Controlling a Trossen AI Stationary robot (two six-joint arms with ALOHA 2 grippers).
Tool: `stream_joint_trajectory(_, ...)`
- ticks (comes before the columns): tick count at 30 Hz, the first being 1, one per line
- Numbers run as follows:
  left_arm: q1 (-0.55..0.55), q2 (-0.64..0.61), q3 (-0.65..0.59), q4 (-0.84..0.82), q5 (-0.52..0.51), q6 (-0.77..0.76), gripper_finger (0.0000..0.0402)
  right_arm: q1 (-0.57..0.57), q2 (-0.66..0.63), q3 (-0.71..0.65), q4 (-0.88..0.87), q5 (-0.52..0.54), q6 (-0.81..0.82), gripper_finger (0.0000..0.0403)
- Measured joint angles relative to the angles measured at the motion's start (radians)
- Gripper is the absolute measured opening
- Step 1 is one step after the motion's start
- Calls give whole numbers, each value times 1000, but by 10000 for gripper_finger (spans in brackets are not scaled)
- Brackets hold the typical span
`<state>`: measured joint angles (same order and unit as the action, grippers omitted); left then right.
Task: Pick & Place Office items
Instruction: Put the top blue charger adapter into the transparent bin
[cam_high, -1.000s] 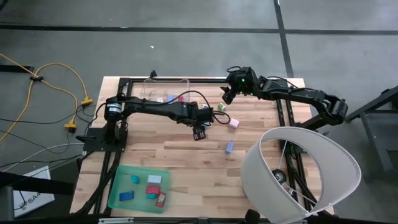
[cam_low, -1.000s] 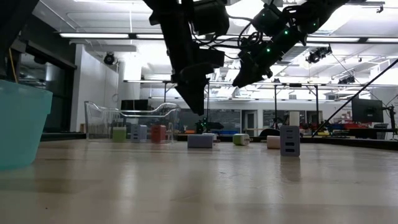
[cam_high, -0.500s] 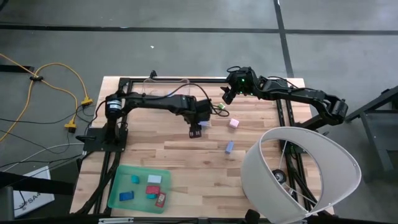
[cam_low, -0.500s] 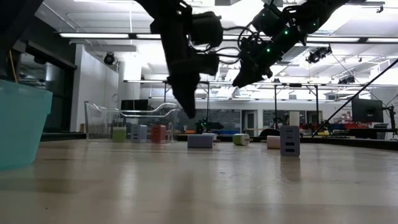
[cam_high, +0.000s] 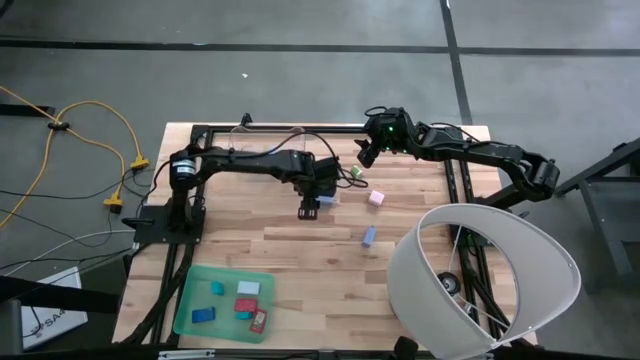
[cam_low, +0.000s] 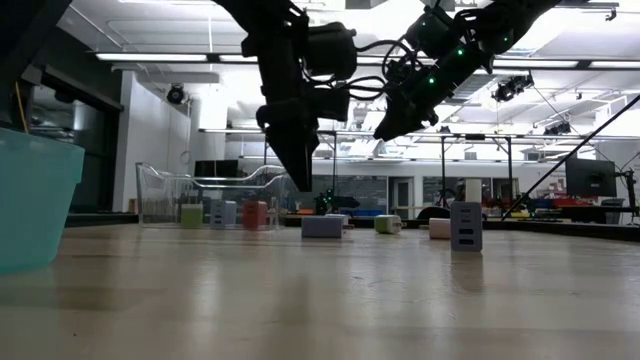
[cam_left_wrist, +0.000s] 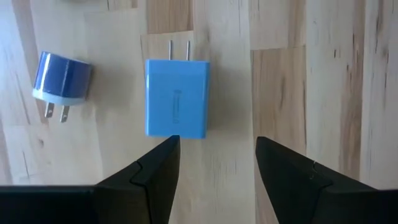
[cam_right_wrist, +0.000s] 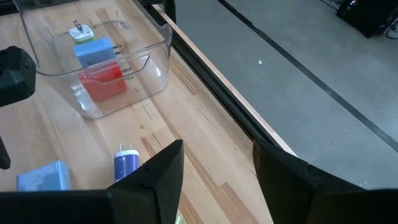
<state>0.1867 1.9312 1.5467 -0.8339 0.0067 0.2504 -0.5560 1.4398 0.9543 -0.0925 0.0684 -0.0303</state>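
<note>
Tray: your green tray sits at the near left of the surface with a handful of small pieces already in it, so part of the job looks done.

Bin: the clear bin at the far edge holds a blue and a red block, with a third pale piece behind them.

Left pincer: over the last second your left pincer has shifted only slightly and now hangs above a blue charger block. Its wrist view shows the fingers spread apart with bare wood between them, holding nothing.

Blue block: it lies flat just ahead of the open fingers, prongs pointing away, untouched. A round dark-blue plug lies just beside it.

Meaning: you have lined up on the next item, in my judgement; a descent and a close on the blue block is what remains for this pick.

Loose items: a pink block and a grey-blue block lie farther right, well apart from either pincer.

Right pincer: your right pincer has not moved; it hovers near the far edge, fingers parted and empty.
</note>
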Motion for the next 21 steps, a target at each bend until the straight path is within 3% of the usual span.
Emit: stream_joint_trajectory(21, 6, 66, 0, 55, -15, 59, 298, 0, 0, 0, 5, 0, 0, 180)
